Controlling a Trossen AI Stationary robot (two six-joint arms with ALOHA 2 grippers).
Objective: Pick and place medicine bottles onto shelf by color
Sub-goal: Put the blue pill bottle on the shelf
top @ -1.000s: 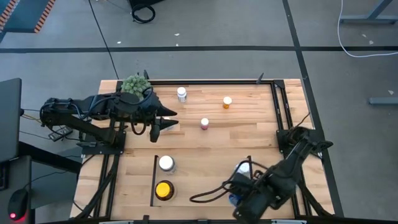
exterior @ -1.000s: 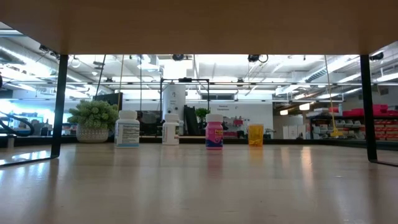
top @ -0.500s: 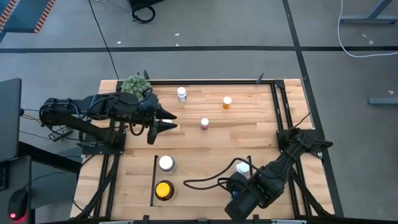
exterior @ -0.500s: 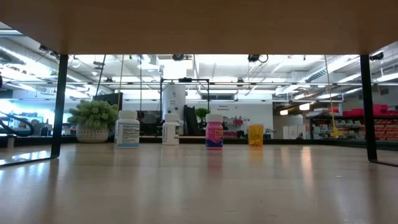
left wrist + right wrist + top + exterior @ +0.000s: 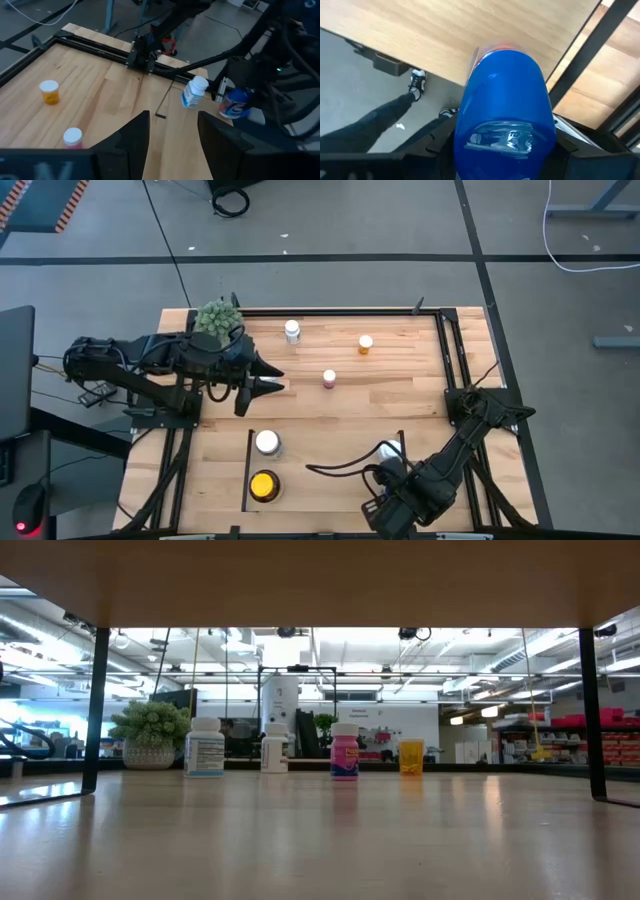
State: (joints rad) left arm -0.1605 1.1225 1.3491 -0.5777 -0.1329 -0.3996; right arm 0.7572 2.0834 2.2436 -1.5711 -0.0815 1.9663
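The right gripper [image 5: 505,150] has its fingers clamped on the blue bottle [image 5: 504,110] beside the shelf [image 5: 249,470]'s white-capped bottle [image 5: 390,450]; next, probably setting it down. The left gripper [image 5: 172,132] hovers spread and empty.

A grey concrete floor [image 5: 330,220], crossed by dark tape lines [image 5: 300,258], was seen around the table. Beyond it, a large hall was lit by bright ceiling lights [image 5: 350,640], with red shelving [image 5: 600,722] at one side.
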